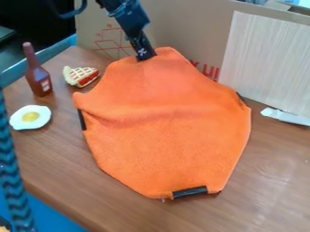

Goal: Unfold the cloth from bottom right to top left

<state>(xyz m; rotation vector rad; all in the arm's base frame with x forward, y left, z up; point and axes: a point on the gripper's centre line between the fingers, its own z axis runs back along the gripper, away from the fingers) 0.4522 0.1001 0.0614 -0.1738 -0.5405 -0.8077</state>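
Note:
The gripper (pixel 144 54) hangs at the top of the orange cloth (pixel 167 140), just left of the cloth's highest point, and is shut on its far edge. That far part of the cloth stands up from the table in front of the cardboard, while the rest spreads toward the near side with a soft crease across its middle. Dark strips show at the cloth's left edge, right edge and near bottom edge. The surface under the cloth is hidden.
On the wooden table (pixel 272 181), a brown bottle (pixel 38 74), a toy pie slice (pixel 80 76) and a toy fried egg (pixel 30 117) lie or stand left of the cloth. Cardboard (pixel 176 27) rises behind, with a pale panel (pixel 266 59) and a white scrap (pixel 284 116) at right.

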